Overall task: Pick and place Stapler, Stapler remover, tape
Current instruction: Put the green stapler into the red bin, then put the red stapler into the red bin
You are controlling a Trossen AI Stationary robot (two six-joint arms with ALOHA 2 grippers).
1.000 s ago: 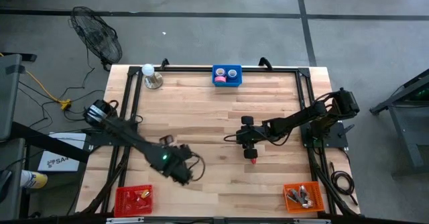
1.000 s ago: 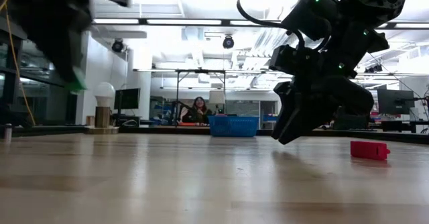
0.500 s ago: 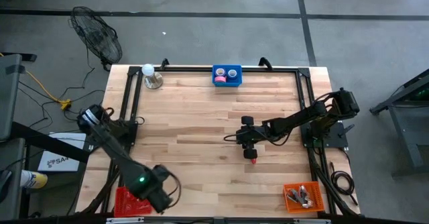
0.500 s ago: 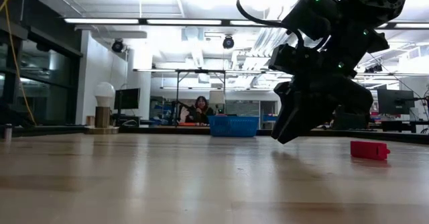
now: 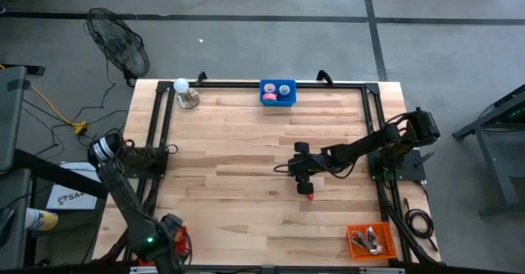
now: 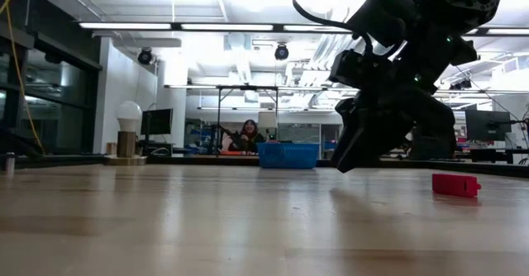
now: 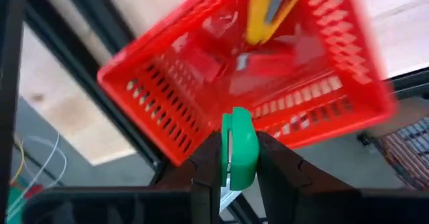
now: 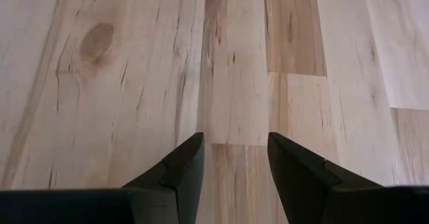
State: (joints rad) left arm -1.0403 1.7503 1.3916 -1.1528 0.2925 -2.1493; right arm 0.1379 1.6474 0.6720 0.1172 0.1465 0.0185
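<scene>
At the near left corner of the bench (image 5: 246, 143), the left claw (image 7: 239, 158) is pinching a green staple remover (image 7: 238, 147) between its fingers, and it is hanging over the red basket (image 7: 167, 127), which is holding a yellow item and some red ones that are hard to name. In the high view that arm is covering most of the red basket (image 5: 176, 233). At the near right corner an orange basket (image 5: 371, 241) is sitting with several small tools in it. Farther in, near the middle of the bench, the right claw (image 8: 231, 160) is hovering with its fingers spread apart over bare wood, gripping nothing. A small red stapler (image 5: 309, 196) is lying just beside its tip, on the near side; in the low view the red stapler (image 6: 455, 184) is resting flat on the wood. At the far edge a blue bin (image 5: 277, 92) is holding tape (image 5: 270, 98) rolls, one pinkish-red, the others pale. A light bulb on a stand (image 5: 186, 92) is standing at the far left corner. Beyond the bench, a person (image 6: 247, 135) is sitting in the room.
</scene>
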